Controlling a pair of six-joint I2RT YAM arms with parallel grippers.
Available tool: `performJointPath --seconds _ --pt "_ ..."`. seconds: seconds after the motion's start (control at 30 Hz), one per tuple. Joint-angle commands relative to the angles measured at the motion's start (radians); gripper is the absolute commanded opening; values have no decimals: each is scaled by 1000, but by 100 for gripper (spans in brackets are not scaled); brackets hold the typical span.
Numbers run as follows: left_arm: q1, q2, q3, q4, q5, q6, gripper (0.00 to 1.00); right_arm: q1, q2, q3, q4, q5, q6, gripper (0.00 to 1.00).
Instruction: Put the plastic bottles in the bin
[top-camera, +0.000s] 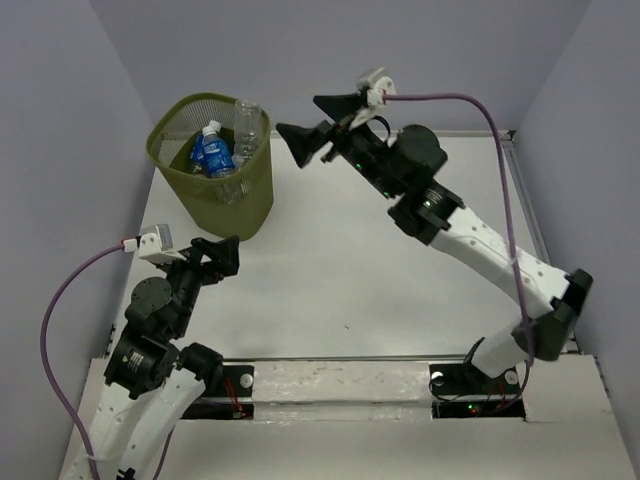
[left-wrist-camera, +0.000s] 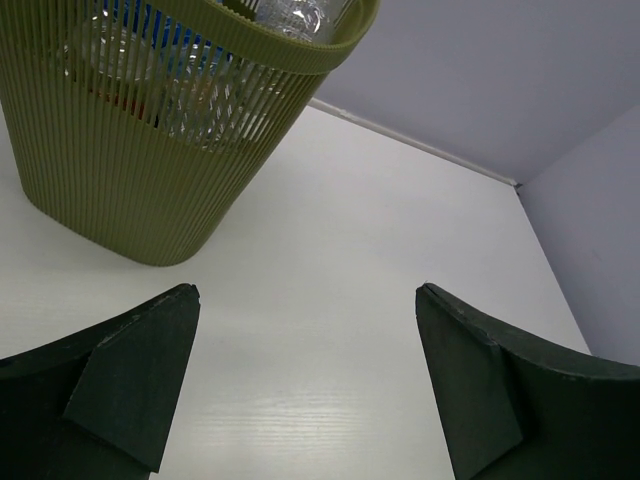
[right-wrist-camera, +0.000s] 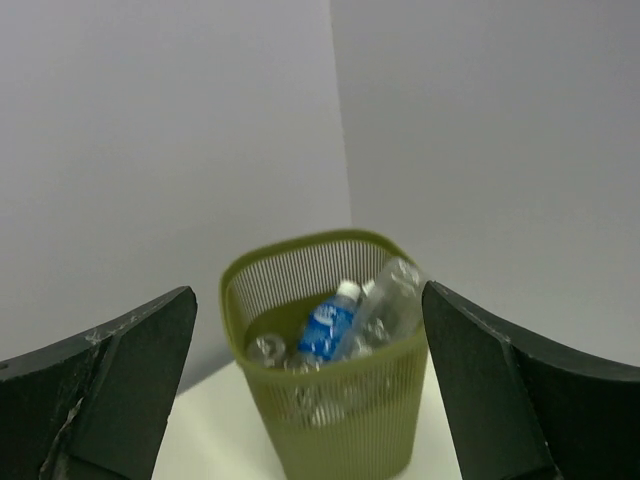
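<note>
The olive-green mesh bin (top-camera: 240, 195) stands at the table's back left. Inside it lie several plastic bottles: one with a blue label (top-camera: 215, 153) and a clear one (top-camera: 247, 120) leaning on the rim. The bin also shows in the right wrist view (right-wrist-camera: 340, 425), with the blue-label bottle (right-wrist-camera: 327, 325) and the clear bottle (right-wrist-camera: 392, 300) in it, and in the left wrist view (left-wrist-camera: 120, 170). My right gripper (top-camera: 322, 122) is open and empty, raised just right of the bin. My left gripper (top-camera: 215, 252) is open and empty, raised, in front of the bin.
The white table (top-camera: 380, 280) has a raised edge along the right and back sides. Lilac walls close the space on the left, back and right. The arm bases sit on a strip at the near edge (top-camera: 330, 385).
</note>
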Motion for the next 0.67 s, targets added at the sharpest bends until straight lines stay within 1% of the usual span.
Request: performJointPath --seconds 0.0,0.03,0.07,0.1,0.17,0.2,0.23,0.3,0.33,0.37,0.4,0.43,0.53,0.63 --pt "5 -1 32 98 75 49 99 4 -319 -405 99 80 45 100" --pt "6 2 41 107 90 46 99 4 -384 -483 109 80 51 100" --pt "6 9 46 131 95 34 99 4 -501 -552 109 76 72 100" --pt "5 10 50 147 101 28 99 4 -559 -666 82 83 82 100" --pt "6 15 56 194 142 25 99 13 -663 -758 26 117 109 100" --pt "6 18 58 243 155 22 99 13 -756 -799 -27 126 123 100" --pt "6 22 59 263 173 21 99 13 -800 -869 -56 166 129 100" --pt "6 42 70 297 182 22 99 13 -886 -928 -119 198 157 100" --pt "6 48 76 314 184 23 99 13 -926 -956 -176 200 177 100" --pt "5 58 88 320 190 26 99 13 -1003 -998 -204 188 181 100" --pt "5 59 90 320 196 32 99 13 -1041 -1013 -230 178 186 100" --pt "6 61 93 354 201 43 99 13 -1108 -1025 -288 178 198 100" --pt "5 61 81 378 192 43 99 13 -1215 -1042 -363 224 200 100" --pt "6 75 70 408 184 26 99 13 -1256 -1027 -402 279 166 100"
